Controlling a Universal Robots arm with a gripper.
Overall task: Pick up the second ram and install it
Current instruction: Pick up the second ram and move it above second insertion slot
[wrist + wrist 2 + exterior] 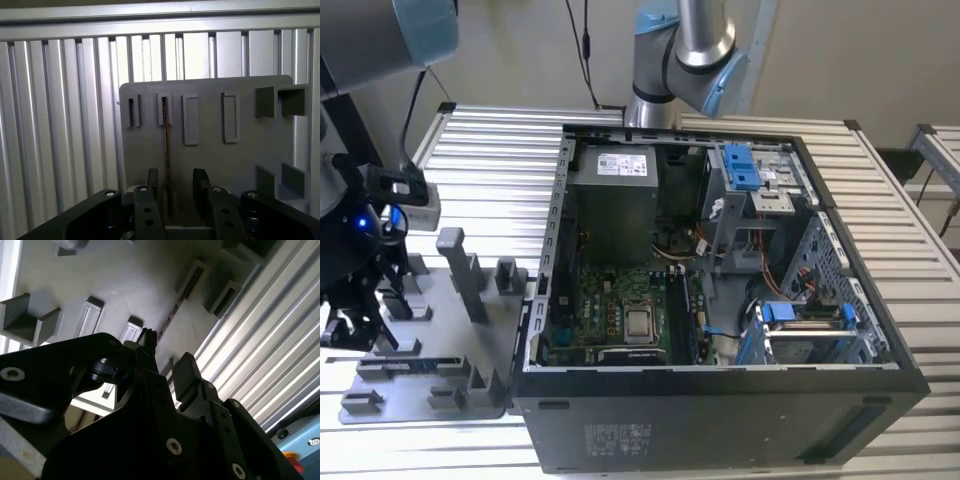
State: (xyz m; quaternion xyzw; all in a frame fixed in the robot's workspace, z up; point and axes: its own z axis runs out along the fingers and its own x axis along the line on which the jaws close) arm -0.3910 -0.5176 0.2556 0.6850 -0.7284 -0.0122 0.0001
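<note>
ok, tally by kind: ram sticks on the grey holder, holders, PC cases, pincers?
ram stick: 1
grey holder: 1
PC case: 1
pincer: 1
Total: 4

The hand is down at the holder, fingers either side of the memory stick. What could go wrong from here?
1. In the first wrist view the thin dark memory stick sits nearer one finger of the open black hand than the other; closing could shove it sideways in the grey plastic holder.
2. The stick stands on edge, so the grip might tilt it.
3. In the exterior view upright grey pegs stand close by; lifting could snag them.
</note>
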